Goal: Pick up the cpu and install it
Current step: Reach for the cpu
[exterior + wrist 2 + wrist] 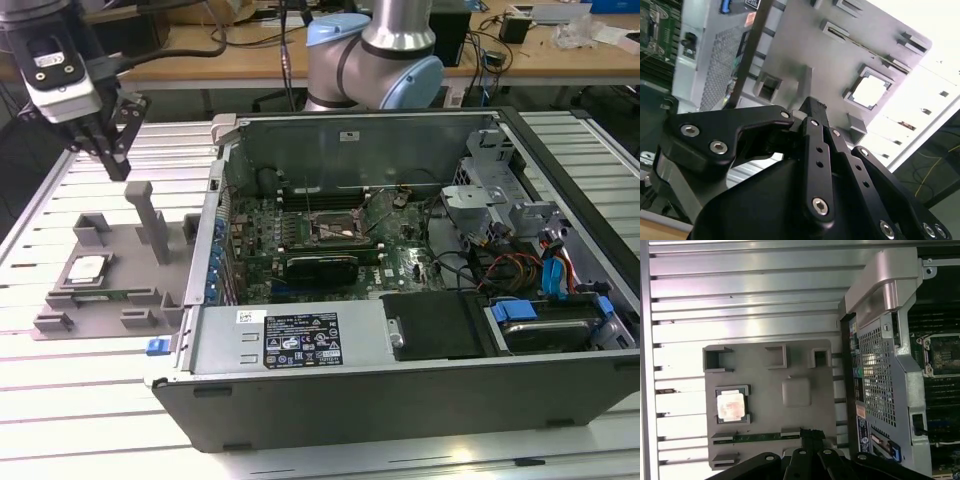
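We see the cpu [88, 268] lying flat in a square pocket of the grey tray [125, 250], below the jaws and well apart from them. The gripper [113, 165] hangs over the tray, its jaws closed together on nothing. Farther from the jaws lies the open computer case [400, 395] with its socket [337, 232].

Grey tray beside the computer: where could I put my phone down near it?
Bare slatted table lies in front of the tray, nearer the exterior camera, and beyond it too. On the tray, a flat patch sits between the cpu and the tall post. Inside the computer case it is crowded with a board and cables.
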Available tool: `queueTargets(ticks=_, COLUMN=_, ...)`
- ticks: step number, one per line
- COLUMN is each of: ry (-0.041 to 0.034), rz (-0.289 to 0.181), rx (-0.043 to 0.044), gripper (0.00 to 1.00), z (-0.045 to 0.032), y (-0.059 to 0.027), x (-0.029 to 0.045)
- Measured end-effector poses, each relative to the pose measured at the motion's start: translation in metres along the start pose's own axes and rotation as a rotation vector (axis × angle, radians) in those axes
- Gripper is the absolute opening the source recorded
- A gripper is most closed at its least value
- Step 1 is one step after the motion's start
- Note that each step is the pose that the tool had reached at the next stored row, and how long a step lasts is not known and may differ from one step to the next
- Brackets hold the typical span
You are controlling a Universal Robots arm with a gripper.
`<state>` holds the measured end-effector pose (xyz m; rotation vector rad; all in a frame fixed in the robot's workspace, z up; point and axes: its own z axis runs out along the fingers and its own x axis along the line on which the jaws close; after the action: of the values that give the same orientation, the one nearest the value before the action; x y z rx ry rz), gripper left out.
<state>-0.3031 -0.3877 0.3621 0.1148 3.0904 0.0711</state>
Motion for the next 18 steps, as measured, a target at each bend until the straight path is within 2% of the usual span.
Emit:
queueTargets(ticks=6, ry=-0.0008, rz=0.000, rx=-0.0001, gripper=0.11, z=0.0087, y=0.0021, x=0.0180)
queueTargets(ticks=11, ry=-0.0014, rz=0.000, rx=-0.0001, gripper=0.11, z=0.0212, y=0.0049, x=0.0365)
queueTargets(ticks=13, ry=-0.0014, rz=0.000, rx=-0.0001, gripper=0.11, z=0.0246, y=0.0057, x=0.0405)
queueTargets(ticks=18, ry=-0.0016, rz=0.000, rx=-0.0002, gripper=0.11, z=0.0375, y=0.0109, x=0.0587)
